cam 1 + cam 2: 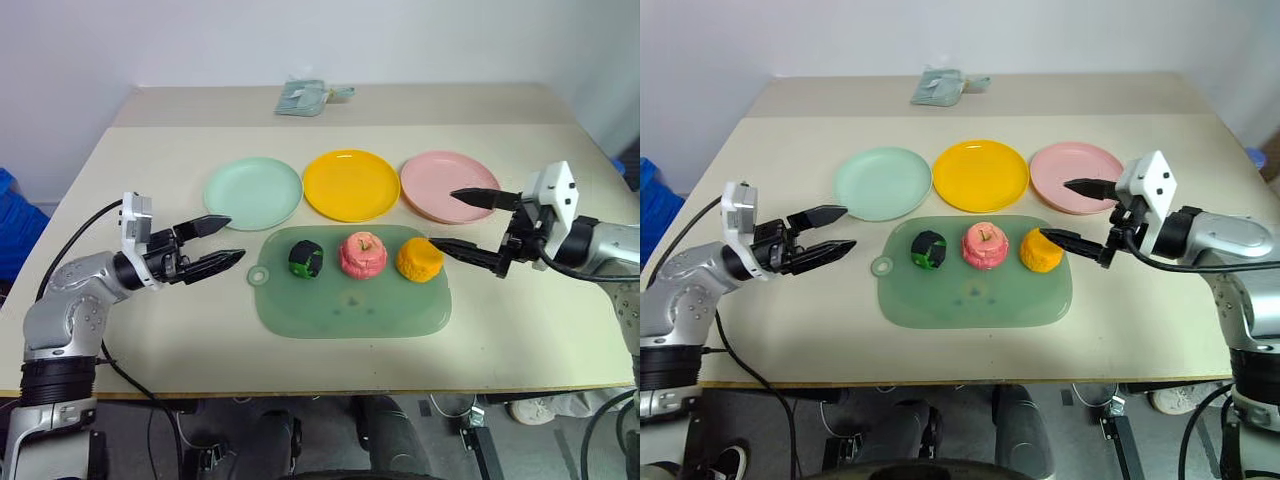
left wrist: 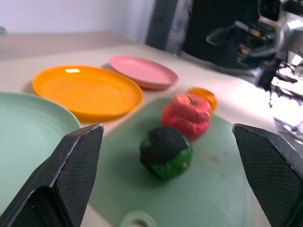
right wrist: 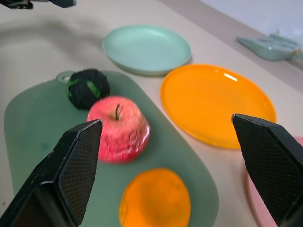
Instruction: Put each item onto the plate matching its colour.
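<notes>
Our left gripper [image 1: 226, 241] and right gripper [image 1: 452, 220] (both spread wide, empty) flanking the green mat [image 1: 352, 300] with three toy foods.

Both arms are wearing silver-grey metal shells with black ribbed joints. The left gripper [image 1: 218, 243] and right gripper [image 1: 466, 224] are each carrying two tapered black fingers [image 2: 71, 170] with dimpled pads, behind them a white camera block [image 1: 1148, 180]. Black cables [image 1: 70, 240] are looping along the forearms.
</notes>
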Controlling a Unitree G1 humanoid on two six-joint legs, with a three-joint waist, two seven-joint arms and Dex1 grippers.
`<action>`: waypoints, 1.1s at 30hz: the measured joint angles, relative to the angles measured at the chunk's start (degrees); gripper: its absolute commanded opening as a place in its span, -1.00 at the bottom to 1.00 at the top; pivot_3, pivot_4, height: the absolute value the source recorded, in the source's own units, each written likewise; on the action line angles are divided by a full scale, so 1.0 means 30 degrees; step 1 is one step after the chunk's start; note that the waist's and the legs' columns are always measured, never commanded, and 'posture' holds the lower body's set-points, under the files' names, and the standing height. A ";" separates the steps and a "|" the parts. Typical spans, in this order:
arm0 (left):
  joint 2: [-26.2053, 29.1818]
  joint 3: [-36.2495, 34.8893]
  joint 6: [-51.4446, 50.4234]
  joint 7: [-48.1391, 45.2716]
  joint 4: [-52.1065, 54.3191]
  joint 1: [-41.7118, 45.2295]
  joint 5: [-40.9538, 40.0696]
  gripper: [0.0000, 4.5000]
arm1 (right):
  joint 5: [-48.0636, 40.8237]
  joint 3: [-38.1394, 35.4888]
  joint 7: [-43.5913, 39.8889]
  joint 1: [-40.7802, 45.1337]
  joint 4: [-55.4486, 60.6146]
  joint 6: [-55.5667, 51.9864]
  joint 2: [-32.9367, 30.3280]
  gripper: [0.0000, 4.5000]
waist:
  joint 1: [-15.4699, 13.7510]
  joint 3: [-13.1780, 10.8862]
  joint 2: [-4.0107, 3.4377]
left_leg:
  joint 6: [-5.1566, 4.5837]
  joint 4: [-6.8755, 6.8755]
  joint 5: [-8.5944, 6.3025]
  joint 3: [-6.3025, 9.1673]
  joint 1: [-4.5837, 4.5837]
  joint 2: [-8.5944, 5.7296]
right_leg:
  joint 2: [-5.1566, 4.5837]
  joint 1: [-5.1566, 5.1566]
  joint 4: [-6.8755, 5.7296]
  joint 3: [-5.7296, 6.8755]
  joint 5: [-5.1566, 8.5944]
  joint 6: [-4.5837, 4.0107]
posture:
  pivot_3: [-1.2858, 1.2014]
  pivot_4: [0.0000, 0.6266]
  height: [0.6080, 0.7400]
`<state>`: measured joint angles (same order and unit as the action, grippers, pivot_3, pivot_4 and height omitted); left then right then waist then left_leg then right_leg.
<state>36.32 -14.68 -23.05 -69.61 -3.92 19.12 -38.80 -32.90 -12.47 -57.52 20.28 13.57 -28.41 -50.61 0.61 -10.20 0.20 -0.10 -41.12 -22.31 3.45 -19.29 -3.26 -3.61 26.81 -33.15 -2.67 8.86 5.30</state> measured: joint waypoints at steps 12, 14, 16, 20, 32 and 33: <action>-0.0467 0.0895 -0.0189 0.0649 -0.0125 0.0410 0.0367 1.00 | -0.0735 -0.0064 0.0864 -0.0192 0.2069 -0.1739 -0.0043 0.98 | -0.0032 0.0000 0.0001 | 0.0036 0.0005 0.0019 0.0005 -0.0006 0.0001 | 0.0004 -0.0003 -0.0003 0.0003 0.0000 0.0000 | 0.03 -0.52 1.00; -0.0115 0.1183 -0.0702 0.0263 -0.0134 0.0530 0.0345 1.00 | -0.1062 -0.0184 0.1089 -0.0671 0.2820 -0.2390 -0.0179 0.98 | -0.0001 0.0000 0.0001 | 0.0035 0.0013 0.0018 0.0007 -0.0007 0.0003 | 0.0009 0.0000 -0.0010 0.0003 0.0000 0.0000 | 0.03 -0.52 1.00; -0.0042 0.1360 -0.0858 -0.0133 -0.0163 0.0703 0.0347 1.00 | -0.1547 -0.0231 0.1222 -0.0908 0.3489 -0.3249 -0.0386 0.98 | -0.0001 0.0000 0.0001 | 0.0034 0.0012 0.0018 0.0006 -0.0007 0.0003 | 0.0008 -0.0001 -0.0006 0.0003 0.0000 0.0000 | 0.03 -0.52 1.00; 0.0352 0.1694 -0.0817 -0.1200 -0.0431 0.0997 0.0460 1.00 | -0.2021 0.0159 0.1816 -0.0480 0.4815 -0.4335 -0.0713 0.98 | 0.0070 0.0000 0.0001 | 0.0018 0.0012 0.0009 0.0003 0.0003 0.0009 | 0.0015 0.0004 0.0001 0.0001 0.0000 0.0001 | 0.03 -0.52 1.00; -0.0823 0.2753 0.1571 -0.1170 -0.1457 0.1941 0.2174 1.00 | -0.1463 0.5487 0.5928 0.5469 0.6284 -0.7277 0.2168 0.98 | -0.0227 0.0001 0.0004 | 0.0080 0.0007 0.0044 0.0012 -0.0069 -0.0017 | -0.0022 0.0057 -0.0005 0.0013 -0.0001 -0.0002 | 0.03 -0.52 1.00; -0.1144 0.3057 0.1628 -0.1019 -0.1452 0.1989 0.2301 1.00 | -0.1316 0.5713 0.6137 0.5791 0.6295 -0.7376 0.2384 0.98 | -0.0251 0.0001 0.0004 | 0.0067 0.0001 0.0037 0.0008 -0.0068 -0.0022 | -0.0023 0.0052 -0.0003 0.0008 -0.0001 -0.0002 | 0.03 -0.52 1.00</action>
<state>32.89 -5.51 -18.16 -72.67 -8.28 25.08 -31.90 -36.85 4.67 -39.11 37.66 32.45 -50.54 -43.46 -0.15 -10.20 0.22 0.10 -41.12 -22.20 3.47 -19.50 -3.33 -3.68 26.97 -33.15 -2.65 8.86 5.29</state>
